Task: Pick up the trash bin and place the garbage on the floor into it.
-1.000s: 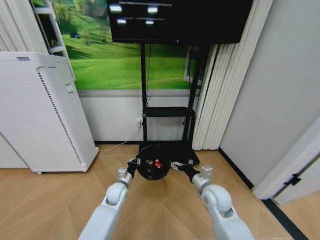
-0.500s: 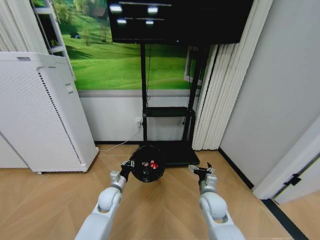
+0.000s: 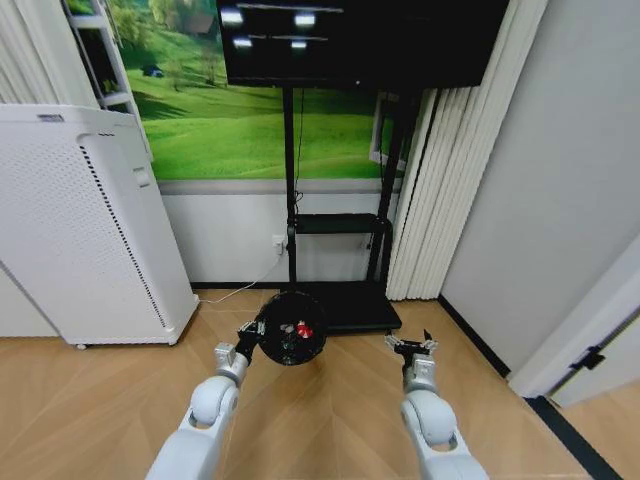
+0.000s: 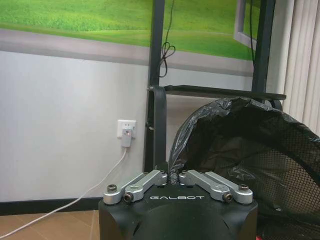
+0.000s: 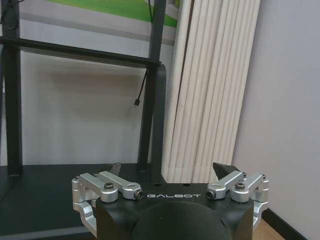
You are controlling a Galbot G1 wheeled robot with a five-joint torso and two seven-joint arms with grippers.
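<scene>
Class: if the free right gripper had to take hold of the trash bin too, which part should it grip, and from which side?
Probably the rim, from the robot's right. The trash bin is round; the left gripper already pinches its left rim, leaving the opposite edge bare toward the open right gripper.

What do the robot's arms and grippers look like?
The arms are smooth, rounded and white-grey. Each ends in a black gripper, the left gripper and the right gripper, with silver metal linkages held by dark screws, dark fingertips, and "GALBOT" printed in white on the black body.

1 bin (image 3: 290, 328), lower centre; 1 red bit (image 3: 301, 331) inside; 2 grippers: left (image 3: 247, 335), right (image 3: 412, 346).
</scene>
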